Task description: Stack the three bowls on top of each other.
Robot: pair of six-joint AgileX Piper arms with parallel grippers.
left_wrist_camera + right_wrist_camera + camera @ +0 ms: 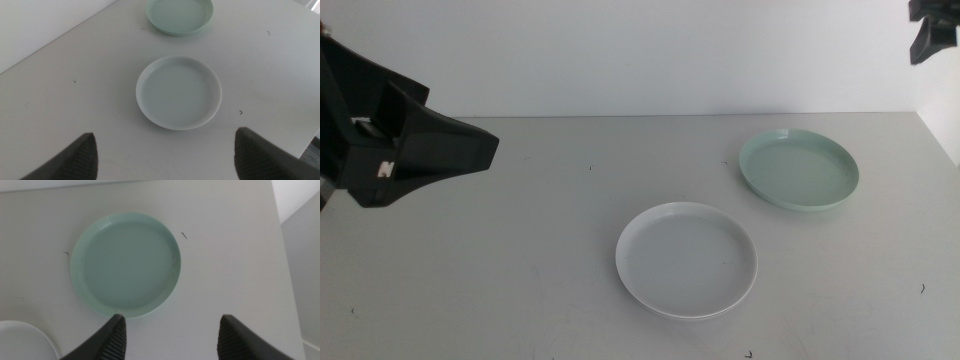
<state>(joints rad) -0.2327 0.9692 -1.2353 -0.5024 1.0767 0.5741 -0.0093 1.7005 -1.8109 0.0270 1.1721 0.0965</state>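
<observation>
White bowl (686, 260) sits near the table's (520, 260) front centre; mint green bowl (799, 170) lies behind it to the right, apart. Left gripper (165, 155) hovers at the left, jaws spread wide, white bowl ahead of them. Right gripper (170, 335) hangs over the mint bowl's near rim, jaws spread, holding nothing.

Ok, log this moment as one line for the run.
bowls: white bowl and mint bowl apart, unstacked | third bowl: unseen | left end effector: open, before white | right end effector: open, above mint
</observation>
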